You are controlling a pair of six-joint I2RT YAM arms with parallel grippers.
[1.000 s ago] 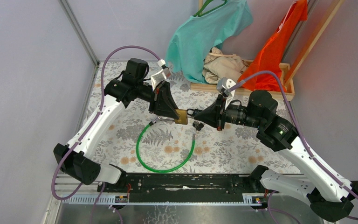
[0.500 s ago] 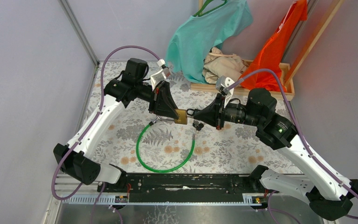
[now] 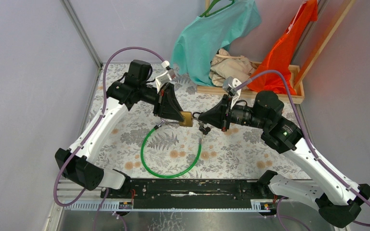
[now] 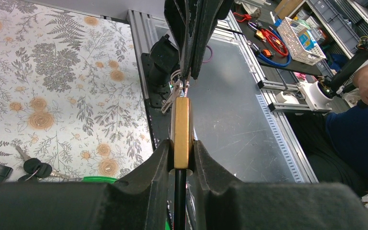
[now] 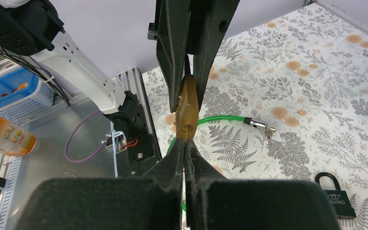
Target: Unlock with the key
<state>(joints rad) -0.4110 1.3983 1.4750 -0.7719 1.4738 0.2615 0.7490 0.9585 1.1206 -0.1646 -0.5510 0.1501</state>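
The right arm has swung a little toward the left edge of the tabletop [image 3: 231,155], its elbow pulled in, and the brass padlock [image 3: 186,119] has shifted slightly that way with it. The left arm looks unchanged.

The padlock hangs in mid-air above the middle of the tabletop, between the two hands. The left hand [image 3: 179,116] is set narrow, its fingers [image 4: 159,158] clamped on the padlock's two flat faces. From the opposite side the right hand [image 3: 195,115] meets the padlock's keyhole end with its fingers pressed fully together on the key [image 4: 185,86]. The key is mostly hidden between them; its key ring [image 4: 174,94] and a spare dangle just beside the brass.

Directly below lies a green cable [image 3: 171,159] in an open loop. One end lies on the tabletop below the left hand. The other end carries a metal ferrule [image 5: 258,124] and rests on the tabletop under the right hand. Black-headed keys [image 4: 34,167] lie next to that end. A black padlock [image 5: 333,197] sits on the tabletop nearby, clear of both hands.

At the far right corner stands a wooden crate [image 3: 296,92] holding a beige cloth [image 3: 229,65]. A teal shirt [image 3: 212,33] and an orange garment [image 3: 284,48] hang over it — all well apart from the hands.
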